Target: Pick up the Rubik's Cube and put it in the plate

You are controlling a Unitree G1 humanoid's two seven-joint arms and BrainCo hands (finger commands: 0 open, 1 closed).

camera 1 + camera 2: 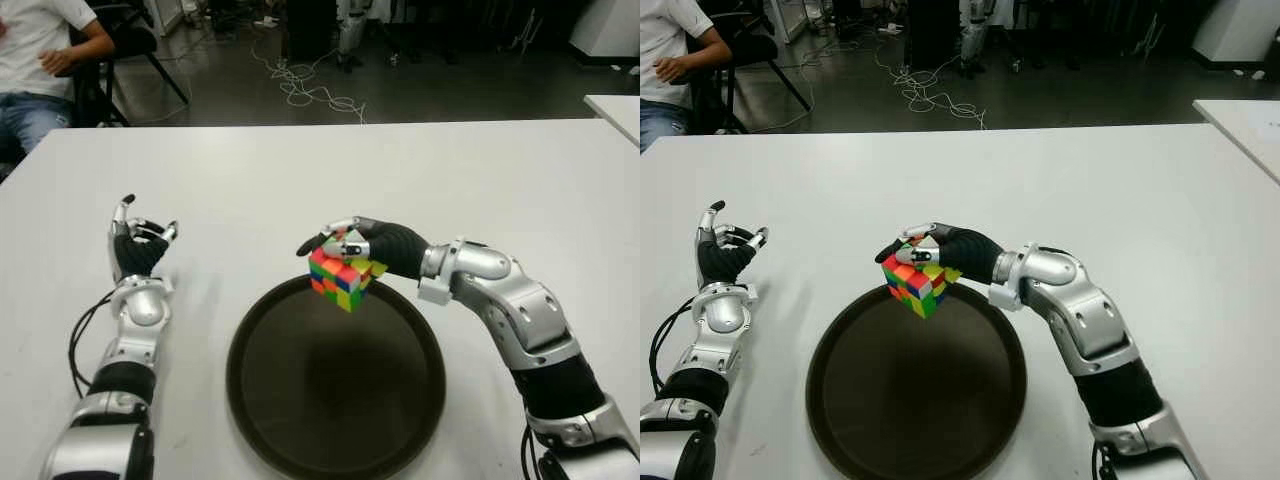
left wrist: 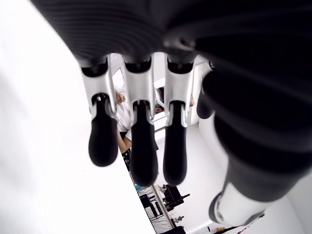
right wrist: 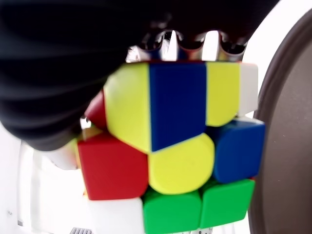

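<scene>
My right hand (image 1: pixel 335 245) is shut on the multicoloured Rubik's Cube (image 1: pixel 340 277), holding it just above the far rim of the dark round plate (image 1: pixel 300 400). In the right wrist view the cube (image 3: pixel 175 146) fills the frame under my fingers, with the plate's rim (image 3: pixel 287 136) beside it. The plate lies on the white table (image 1: pixel 330 180) near its front edge. My left hand (image 1: pixel 140 245) shows to the left of the plate, fingers relaxed and holding nothing.
A seated person (image 1: pixel 40 60) is beyond the table's far left corner. Cables (image 1: pixel 310 90) lie on the floor behind the table. Another white table's corner (image 1: pixel 615 110) shows at the far right.
</scene>
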